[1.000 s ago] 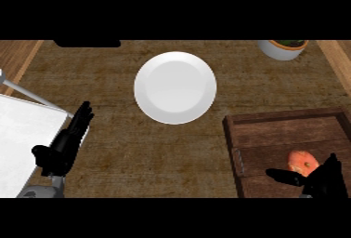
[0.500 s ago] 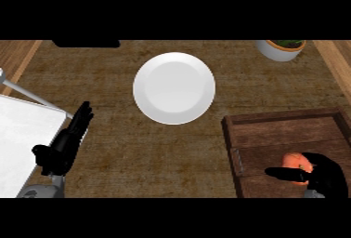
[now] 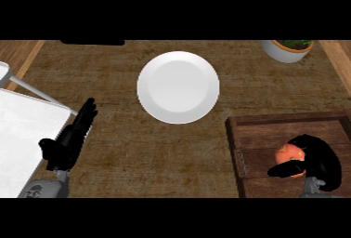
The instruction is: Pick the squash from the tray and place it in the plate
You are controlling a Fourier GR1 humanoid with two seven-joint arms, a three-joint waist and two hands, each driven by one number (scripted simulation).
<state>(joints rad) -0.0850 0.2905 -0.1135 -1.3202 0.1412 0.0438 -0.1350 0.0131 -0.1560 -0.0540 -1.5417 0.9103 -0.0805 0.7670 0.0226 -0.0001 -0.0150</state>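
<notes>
1. Looking down from the head view, you have the right hand (image 3: 316, 160) curled round the squash (image 3: 290, 155), thumb under it, at about four o'clock inside the tray (image 3: 288, 120).
2. Lift straight up until the squash clears the tray's raised wall before you swing toward eleven o'clock, where the plate (image 3: 178, 87) lies well apart on the counter (image 3: 137, 153).
3. Set it down at the plate's middle; a rounded squash will likely roll on that shallow, smooth dish.
4. Your left hand (image 3: 68, 142) rests at eight o'clock, fingers straight and relaxed, holding nothing, beside a white board (image 3: 21, 135).
5. Note the surfaces: dark plank tray, glossy white oval-looking plate, coarse wood-grained counter, orange rounded squash, and a pale pot (image 3: 286, 49) at one o'clock.
</notes>
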